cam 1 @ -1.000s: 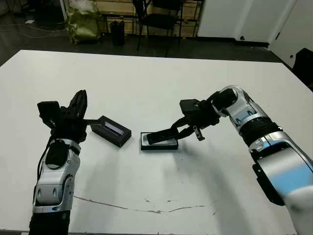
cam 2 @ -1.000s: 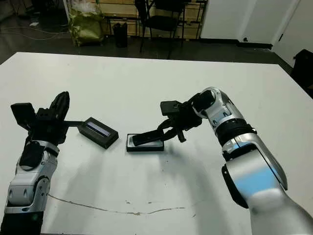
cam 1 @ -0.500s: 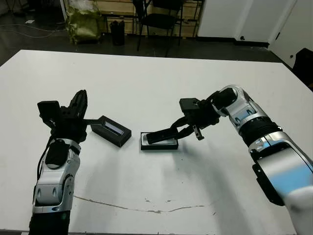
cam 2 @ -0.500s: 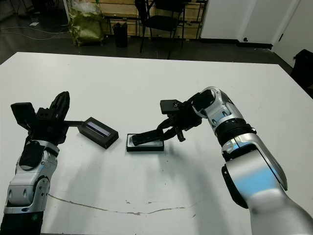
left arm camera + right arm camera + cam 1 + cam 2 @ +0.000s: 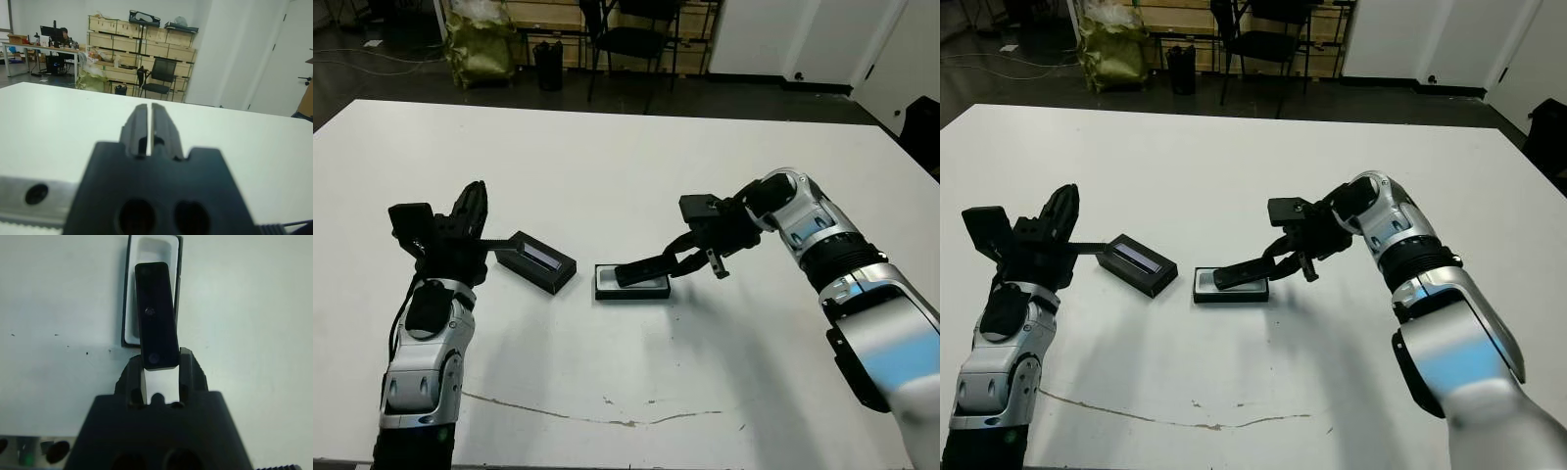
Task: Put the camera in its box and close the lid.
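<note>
Slightly rightward since before, right gripper point(image 5: 160, 363) clamps one camera point(image 5: 156, 334) over one box point(image 5: 632, 284); left gripper point(image 5: 149, 128) closed, empty; one lid point(image 5: 536, 260).

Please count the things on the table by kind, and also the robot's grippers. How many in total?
Camera: 1
Box: 1
Lid: 1
Grippers: 2, the left gripper and the right gripper
Total: 5
</note>
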Tool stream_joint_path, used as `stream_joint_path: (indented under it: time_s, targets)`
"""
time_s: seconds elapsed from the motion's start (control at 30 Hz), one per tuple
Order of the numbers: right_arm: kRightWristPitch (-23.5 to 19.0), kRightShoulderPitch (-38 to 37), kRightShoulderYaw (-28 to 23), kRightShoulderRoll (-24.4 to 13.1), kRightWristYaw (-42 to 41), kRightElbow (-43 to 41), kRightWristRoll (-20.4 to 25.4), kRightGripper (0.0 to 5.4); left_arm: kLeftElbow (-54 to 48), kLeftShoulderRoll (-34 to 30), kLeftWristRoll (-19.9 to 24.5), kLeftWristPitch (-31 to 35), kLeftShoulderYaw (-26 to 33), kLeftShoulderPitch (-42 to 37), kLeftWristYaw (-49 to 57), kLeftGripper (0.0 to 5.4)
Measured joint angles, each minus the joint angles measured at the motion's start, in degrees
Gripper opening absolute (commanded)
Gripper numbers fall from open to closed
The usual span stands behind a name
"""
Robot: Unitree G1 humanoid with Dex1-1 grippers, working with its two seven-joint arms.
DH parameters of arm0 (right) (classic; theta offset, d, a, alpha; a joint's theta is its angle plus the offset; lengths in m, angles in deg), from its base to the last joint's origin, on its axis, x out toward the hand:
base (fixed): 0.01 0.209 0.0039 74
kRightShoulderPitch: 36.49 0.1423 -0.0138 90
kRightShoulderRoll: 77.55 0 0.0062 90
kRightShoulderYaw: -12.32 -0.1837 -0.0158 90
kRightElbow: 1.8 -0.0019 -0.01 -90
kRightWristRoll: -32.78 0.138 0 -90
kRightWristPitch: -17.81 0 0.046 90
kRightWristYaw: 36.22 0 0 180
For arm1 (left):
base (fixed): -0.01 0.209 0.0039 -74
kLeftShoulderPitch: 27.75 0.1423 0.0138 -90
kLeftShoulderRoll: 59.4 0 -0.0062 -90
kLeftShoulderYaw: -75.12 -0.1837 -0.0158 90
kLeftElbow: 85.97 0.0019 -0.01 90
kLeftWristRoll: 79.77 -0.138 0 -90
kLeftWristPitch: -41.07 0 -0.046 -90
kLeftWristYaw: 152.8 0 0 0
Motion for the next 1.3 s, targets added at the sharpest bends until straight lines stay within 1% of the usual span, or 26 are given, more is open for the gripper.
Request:
stream_joint_path:
  time_s: [0.3, 0.7, 0.8, 0.97, 1.07, 1.3]
  targets:
    - [0.0, -0.9, -0.2, -1.2, -0.4, -0.4, 0.2, 0.37, 0.0, 0.0, 0.3, -0.2, 0.0, 0.1, -0.2, 0.00]
    - [-1.7, -1.3, 1.2, -1.1, -0.9, -6.1, -0.4, 0.37, -0.2, 0.2, 0.1, -0.1, -0.4, 0.4, 0.0, 0.00]
    - [-1.8, -1.3, 1.8, -0.6, -0.7, -7.1, -0.8, 0.37, -0.3, 0.2, 0.1, -0.1, -0.4, 0.6, 0.0, 0.00]
    - [-4.2, -1.0, 2.6, 0.8, -0.4, -8.0, -1.2, 0.37, -1.1, 0.3, 0.2, 0.4, -0.4, 1.0, 0.4, 0.00]
    - [-4.9, -0.9, 3.2, 1.2, -0.1, -9.0, -1.5, 0.37, -1.1, 0.4, 0.2, 0.2, -0.5, 1.1, 0.4, 0.00]
    - [-5.0, -0.9, 3.3, 2.2, 1.0, -8.9, -1.6, 0.37, -1.8, 0.6, 0.0, 0.4, -0.8, 1.5, 1.0, 0.00]
